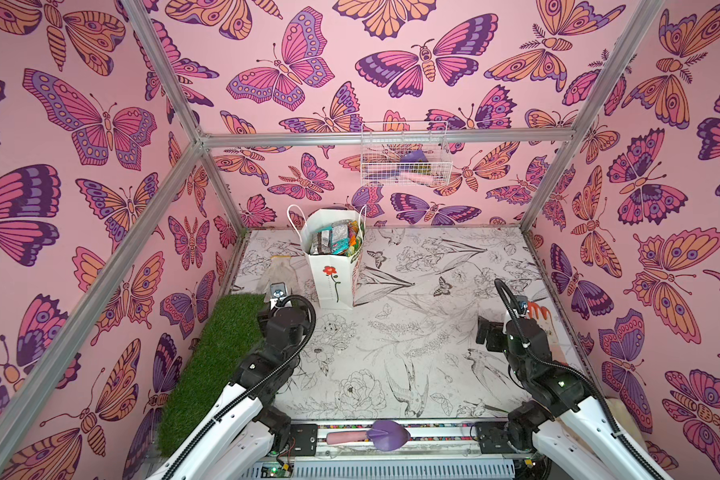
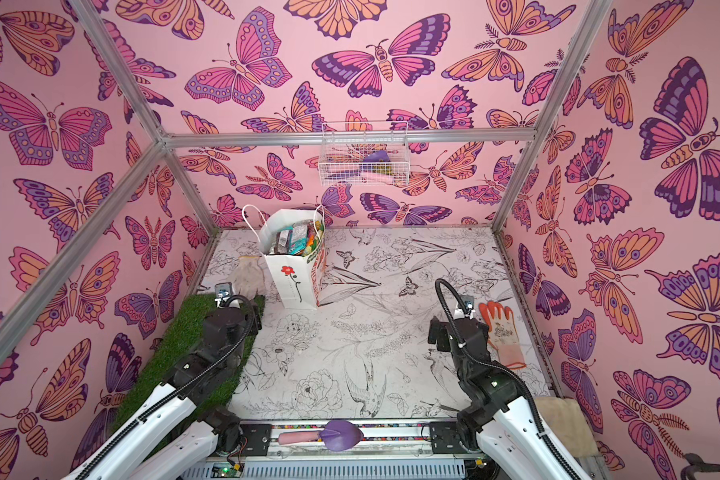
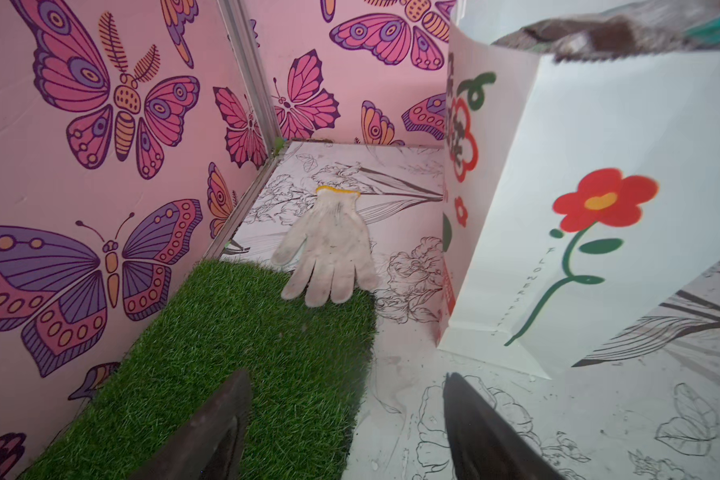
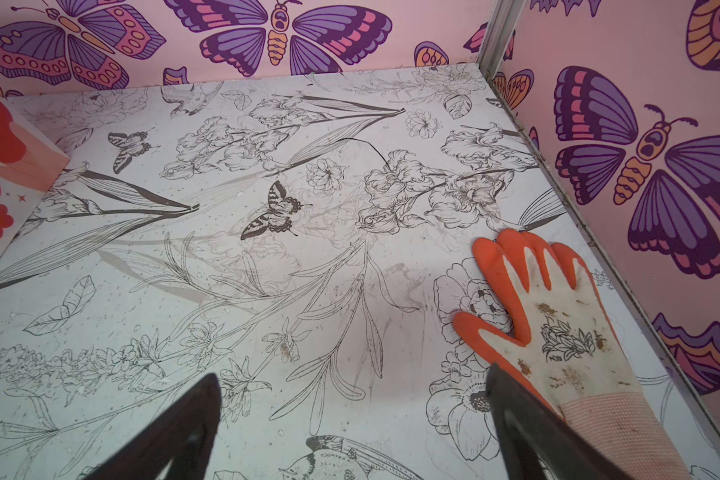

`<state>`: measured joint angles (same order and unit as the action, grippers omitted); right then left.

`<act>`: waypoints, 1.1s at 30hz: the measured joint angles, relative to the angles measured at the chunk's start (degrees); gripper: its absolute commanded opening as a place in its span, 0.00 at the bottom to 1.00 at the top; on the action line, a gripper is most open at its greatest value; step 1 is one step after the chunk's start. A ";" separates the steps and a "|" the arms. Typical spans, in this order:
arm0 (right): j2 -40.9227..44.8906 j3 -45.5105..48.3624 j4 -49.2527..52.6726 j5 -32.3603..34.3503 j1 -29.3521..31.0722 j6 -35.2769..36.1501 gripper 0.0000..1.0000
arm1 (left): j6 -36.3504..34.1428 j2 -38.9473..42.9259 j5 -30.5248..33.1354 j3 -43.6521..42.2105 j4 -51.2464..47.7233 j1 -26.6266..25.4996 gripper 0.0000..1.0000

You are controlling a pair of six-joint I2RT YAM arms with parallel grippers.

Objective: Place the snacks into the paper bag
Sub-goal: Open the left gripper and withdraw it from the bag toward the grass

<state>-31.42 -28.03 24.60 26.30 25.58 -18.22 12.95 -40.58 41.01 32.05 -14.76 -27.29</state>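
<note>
Folded low near the front, left gripper and right gripper gape empty; the upright bag brims with snacks.

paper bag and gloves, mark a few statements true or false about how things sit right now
1. The paper bag stands upright with snacks inside. True.
2. The left gripper is shut on a snack. False: it is open and holds nothing.
3. The white glove has its fingertips on the grass mat. True.
4. The orange glove lies inside the bag. False: it lies flat on the table.
5. The right gripper is open and empty. True.
</note>
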 measured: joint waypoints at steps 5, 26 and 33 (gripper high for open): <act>-0.42 0.61 -0.83 1.57 0.00 0.20 0.99 | -2.89 -1.18 4.11 -3.72 4.74 -0.11 0.76; 1.53 8.20 -12.61 13.00 0.00 2.25 0.99 | -6.43 -3.15 9.31 -15.74 15.34 0.02 0.78; -4.39 14.53 -23.02 14.21 0.00 9.31 0.99 | -5.81 -3.15 7.78 -18.16 16.70 1.51 0.78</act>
<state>-35.81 -13.50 1.58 40.51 25.58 -8.91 7.14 -43.72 48.80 13.89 1.93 -25.78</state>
